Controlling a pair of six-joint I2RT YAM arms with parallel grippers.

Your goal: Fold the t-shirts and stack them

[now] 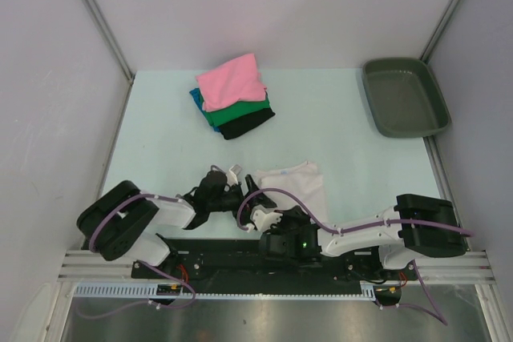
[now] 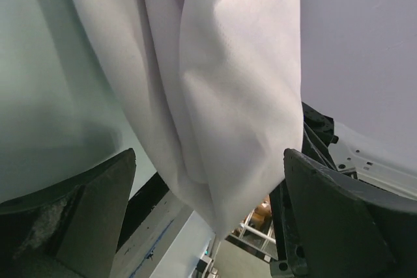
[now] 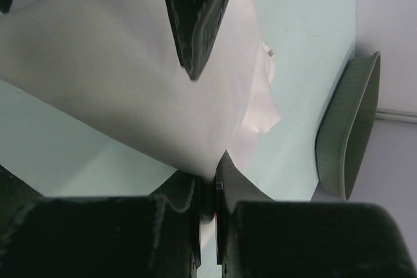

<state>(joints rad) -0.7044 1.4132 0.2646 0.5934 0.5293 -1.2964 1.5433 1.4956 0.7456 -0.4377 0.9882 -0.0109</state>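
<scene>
White t-shirt [image 1: 292, 184]: near centre, near edge pinched in closed right gripper [image 3: 207, 190], likely lifted for folding; left gripper [image 2: 208, 161] gapes astride the cloth (nothing clamped); folded stack [image 1: 232, 100] far.

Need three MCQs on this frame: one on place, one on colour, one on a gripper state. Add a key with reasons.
1. Where is the tray?
A) far right corner of the table
B) near left corner
C) dead centre

2. Which colour tops the folded stack?
A) black
B) white
C) pink

3. The right gripper is:
A) open above the tray
B) shut on the white t-shirt
C) shut on nothing

Key:
1 A: the top view shows it at the back by the right wall.
2 C: the pink t-shirt lies over teal, green and black.
3 B: the right wrist view shows white cloth pinched between closed fingers.
</scene>
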